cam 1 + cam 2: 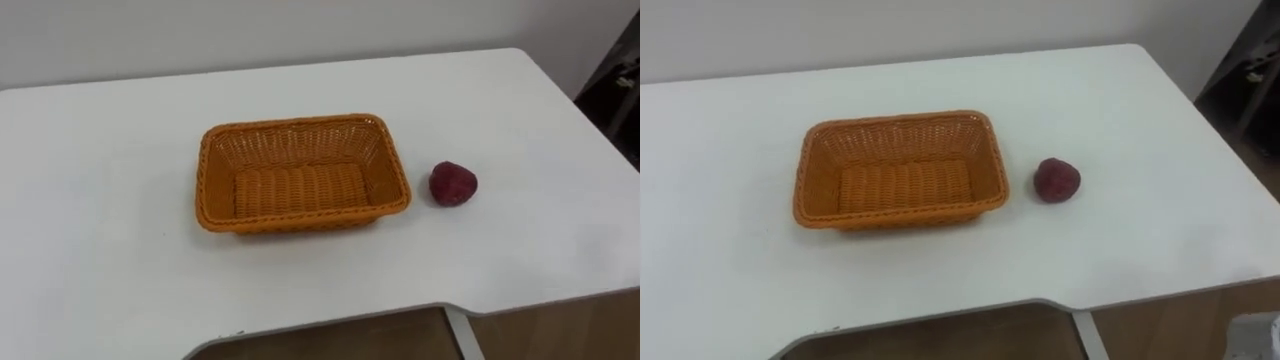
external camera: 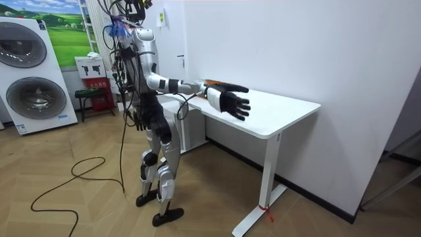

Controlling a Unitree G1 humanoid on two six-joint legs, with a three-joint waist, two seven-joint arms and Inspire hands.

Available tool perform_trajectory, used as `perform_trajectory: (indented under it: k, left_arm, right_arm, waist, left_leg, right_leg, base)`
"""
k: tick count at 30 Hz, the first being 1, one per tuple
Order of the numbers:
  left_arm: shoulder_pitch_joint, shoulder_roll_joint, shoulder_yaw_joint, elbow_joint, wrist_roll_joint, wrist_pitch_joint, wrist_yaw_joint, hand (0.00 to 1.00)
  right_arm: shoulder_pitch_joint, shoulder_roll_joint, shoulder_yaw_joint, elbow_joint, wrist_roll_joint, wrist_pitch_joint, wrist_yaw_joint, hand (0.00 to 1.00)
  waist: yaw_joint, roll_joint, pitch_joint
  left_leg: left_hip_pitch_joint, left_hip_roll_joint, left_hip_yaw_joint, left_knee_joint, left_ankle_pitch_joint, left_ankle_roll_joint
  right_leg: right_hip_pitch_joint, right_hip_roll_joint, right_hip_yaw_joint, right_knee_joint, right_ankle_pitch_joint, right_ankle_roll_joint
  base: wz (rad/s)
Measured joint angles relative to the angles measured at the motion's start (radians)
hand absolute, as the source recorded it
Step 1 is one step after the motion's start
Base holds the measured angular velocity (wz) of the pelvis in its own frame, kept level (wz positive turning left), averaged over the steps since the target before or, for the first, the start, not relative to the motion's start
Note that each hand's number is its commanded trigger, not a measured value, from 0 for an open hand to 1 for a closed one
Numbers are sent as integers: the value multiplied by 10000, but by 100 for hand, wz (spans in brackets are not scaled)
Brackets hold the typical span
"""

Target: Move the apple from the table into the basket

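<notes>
A dark red apple [image 1: 453, 184] lies on a white table [image 1: 100, 200], just to the right of an orange wicker basket [image 1: 300, 150] and apart from it. The rectangular basket stands upright near the middle of the table with its long side facing the near edge, and nothing lies inside it. The apple rests level with the basket's right-hand near corner, well in from the table's right edge and about midway between its near and far sides.

In the room view the humanoid robot stands upright on a wooden floor [image 2: 85, 210] at the long near side of the table, with its body turned to the table. Its right arm stretches out about level with the tabletop. Its right hand [image 2: 231, 104] hangs in the air off the table's near side with its dark fingers spread wide and nothing in its grasp, well short of the apple. Two stacked washing machines [image 2: 33, 95] stand against the wall behind the robot, at the room view's left.
</notes>
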Motion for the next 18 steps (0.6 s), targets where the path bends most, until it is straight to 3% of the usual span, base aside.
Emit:
perform_trajectory:
  k: [3, 9, 18]
  left_arm:
    - [-71, 35, -404, 78, -4, 0, -39, 0]
    - [-73, 38, -644, 84, -21, 8, -146, 0]
    - [-97, 186, -656, 60, -8, -37, -590, 0]
  right_arm:
    - [-143, -275, 513, -143, -619, -19, 357, 0]
    - [-313, -442, 1625, -146, -925, 78, 1580, 0]
    - [-379, -581, 2418, -48, -1680, 172, 3238, 0]
  waist:
    - [171, 16, -10]
    - [252, 40, 0]
    - [505, -73, 117]
  left_leg:
    - [8, -8, -1, 3, 0, 0]
    - [71, 22, -3, 2, 0, -1]
    - [57, 9, -187, 73, 0, -1]
  right_leg:
    - [15, -21, -34, 2, 1, 2]
    - [59, -25, -130, 26, 2, 0]
    - [224, -53, -296, 6, 0, -3]
  base:
    - [0]
    - [2]
    - [7]
